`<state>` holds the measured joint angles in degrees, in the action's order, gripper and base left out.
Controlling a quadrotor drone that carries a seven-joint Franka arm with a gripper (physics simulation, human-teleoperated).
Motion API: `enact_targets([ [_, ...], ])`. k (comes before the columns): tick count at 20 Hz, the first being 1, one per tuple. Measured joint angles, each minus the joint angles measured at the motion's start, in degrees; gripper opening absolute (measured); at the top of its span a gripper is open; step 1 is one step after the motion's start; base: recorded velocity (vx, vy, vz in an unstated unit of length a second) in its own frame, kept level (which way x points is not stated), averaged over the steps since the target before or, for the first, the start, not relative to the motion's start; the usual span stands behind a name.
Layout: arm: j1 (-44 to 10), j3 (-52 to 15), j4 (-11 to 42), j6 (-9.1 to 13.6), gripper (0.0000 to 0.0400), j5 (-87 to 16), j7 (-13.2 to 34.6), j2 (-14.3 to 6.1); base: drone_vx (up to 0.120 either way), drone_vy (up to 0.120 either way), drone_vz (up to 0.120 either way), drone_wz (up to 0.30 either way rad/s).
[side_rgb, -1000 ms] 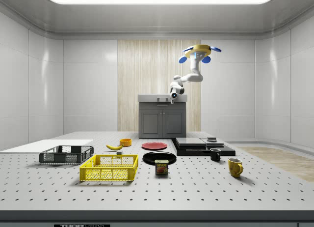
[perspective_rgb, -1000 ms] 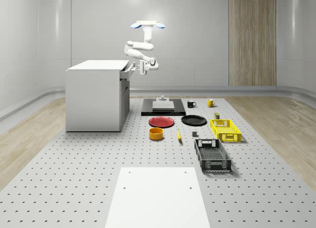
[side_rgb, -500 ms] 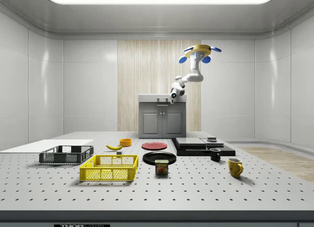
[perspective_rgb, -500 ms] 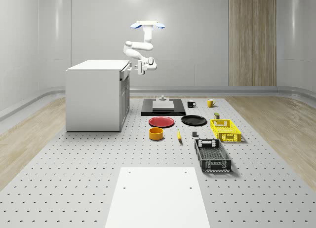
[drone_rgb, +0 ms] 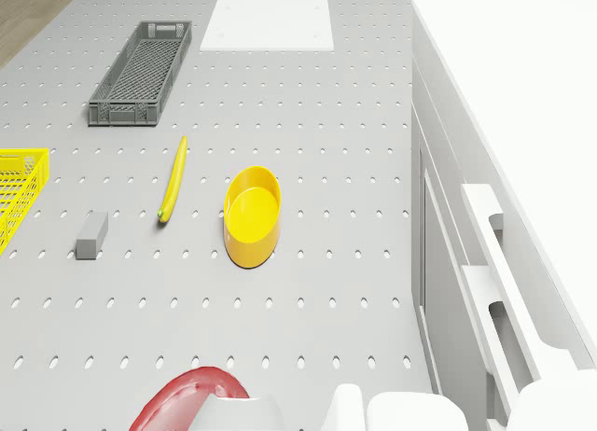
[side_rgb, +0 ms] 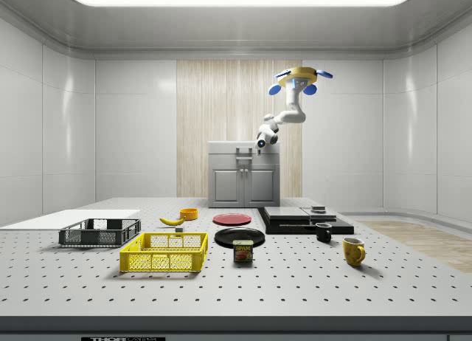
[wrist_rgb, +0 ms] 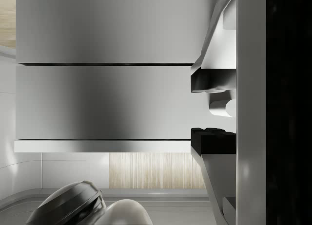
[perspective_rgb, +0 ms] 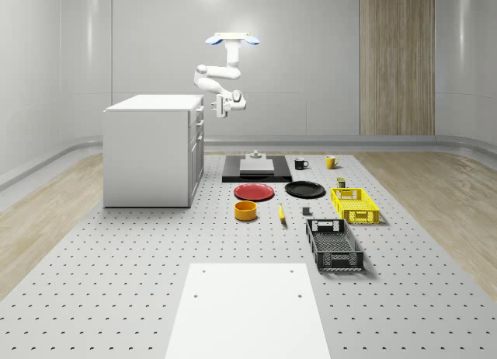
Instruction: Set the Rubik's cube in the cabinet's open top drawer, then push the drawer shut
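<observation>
The white cabinet stands at the whole-scene view's left, and its top drawer front sits flush with the cabinet face. My drone hovers high in front of that face. The arm bends down from it, and my gripper is at the drawer front. The side view has the gripper against the top drawer of the cabinet. In the wrist view the two black fingertips stand apart, so the gripper is open, with a white rounded part between them.
On the floor before the cabinet lie a red plate, black plate, yellow bowl, banana, grey crate, yellow basket and black platform. Two mugs stand farther back.
The top drawer front has slid in from sticking out to flush with the cabinet. My gripper followed it toward the cabinet face. The drone kept its place.
</observation>
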<state>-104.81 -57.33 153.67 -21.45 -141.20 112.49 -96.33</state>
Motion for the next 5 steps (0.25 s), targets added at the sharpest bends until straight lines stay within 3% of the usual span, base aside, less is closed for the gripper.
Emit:
enact_targets([
  [5,0.17,0.06,0.06,0.11,0.0105,-0.51,-0.37,0.16,0.000,0.000,0.000,0.000],
])
